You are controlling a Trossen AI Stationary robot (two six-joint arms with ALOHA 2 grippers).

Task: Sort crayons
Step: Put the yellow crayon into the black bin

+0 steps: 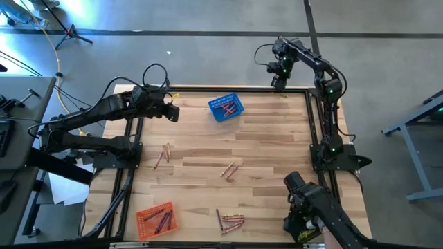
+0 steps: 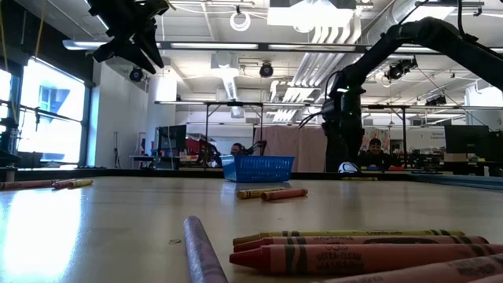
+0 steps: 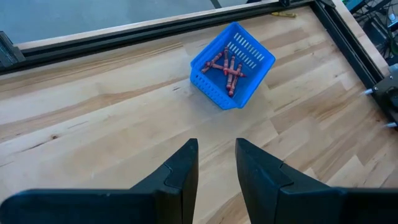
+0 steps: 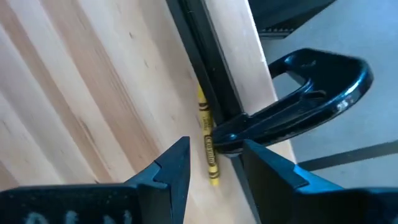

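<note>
The left gripper [image 1: 173, 111] is hovering over the table [image 1: 263, 149] at about ten o'clock from the table's middle, its jaws standing a narrow gap apart and holding nothing; the left wrist view is showing bare wood between its fingers [image 3: 180, 174]. Just off at its three o'clock the blue basket [image 1: 226, 108] is sitting tilted on the boards, with several red crayons [image 3: 227, 67] lying inside it.

The right gripper [image 1: 279, 81] is hanging at the table's far edge, near one o'clock, jaws parted and empty. Between its fingers [image 4: 171, 168] in the right wrist view a yellow crayon [image 4: 208, 143] is lying along the dark frame rail [image 4: 199, 56], just beside a black clamp [image 4: 292, 106].

The other crayons are lying scattered on the wood. A group of three is resting at nine o'clock, near the left side. A pair [image 1: 230, 170] is sitting close to the middle, slightly toward six. A bundle [image 1: 230, 220] is lying at the near edge at six o'clock, showing close up in the low view as a purple, a yellow and reddish sticks [image 2: 354, 250]. The orange basket [image 1: 156, 219] is sitting at seven o'clock in the near left corner, holding several dark, purplish crayons [image 1: 160, 220].
</note>
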